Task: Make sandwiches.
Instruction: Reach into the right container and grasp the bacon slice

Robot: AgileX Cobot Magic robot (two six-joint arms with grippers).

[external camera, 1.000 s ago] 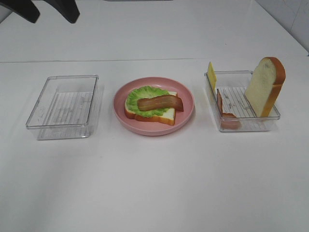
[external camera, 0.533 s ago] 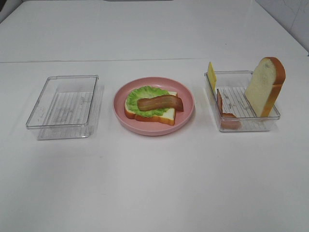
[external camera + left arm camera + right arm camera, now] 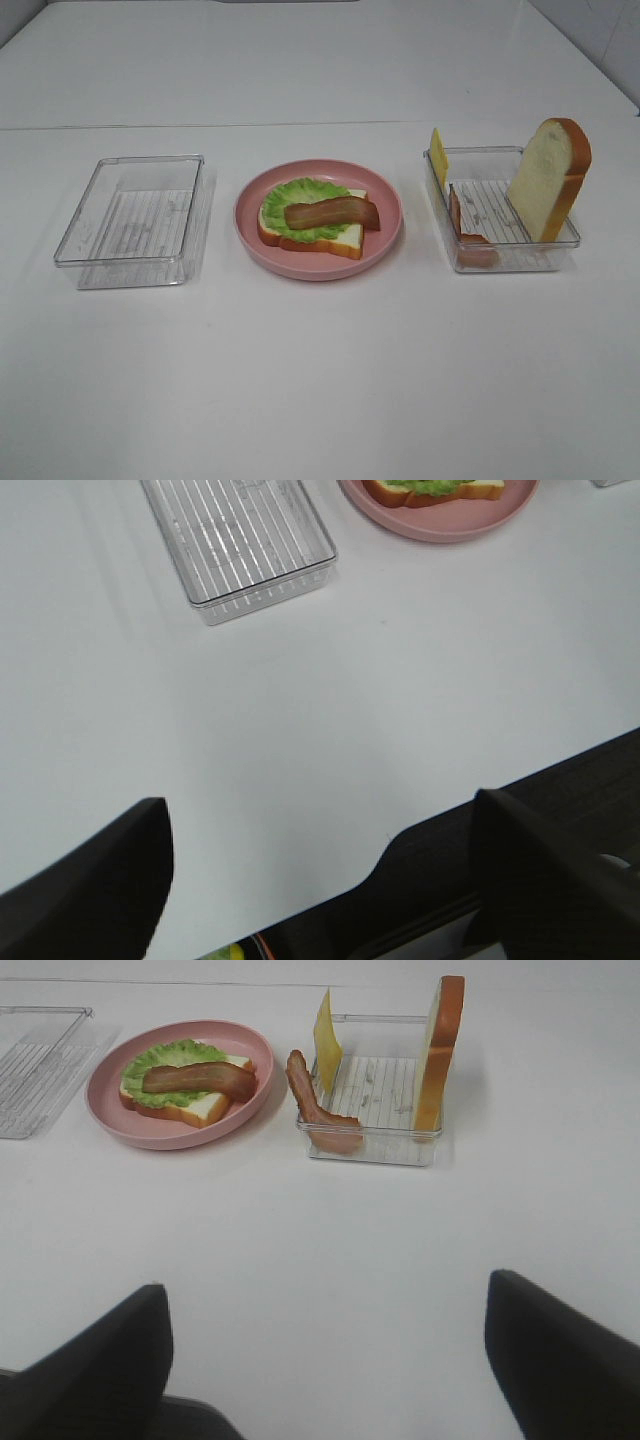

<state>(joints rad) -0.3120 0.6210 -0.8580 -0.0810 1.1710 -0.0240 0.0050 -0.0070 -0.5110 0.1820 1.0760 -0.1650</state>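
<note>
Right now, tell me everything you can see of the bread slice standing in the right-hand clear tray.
The bread slice stands on edge, tilted against the right wall of the clear tray and rising well above its rim. It looks like a foam toy, with a pale white face, orange-brown crust and a rounded top. The cheese slice and bacon strip lean at the opposite side, apart from it. Nothing grips it.

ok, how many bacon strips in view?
2. One bacon strip lies on the lettuce on the pink plate; the other strip leans in the right tray. None seems hidden.
</note>
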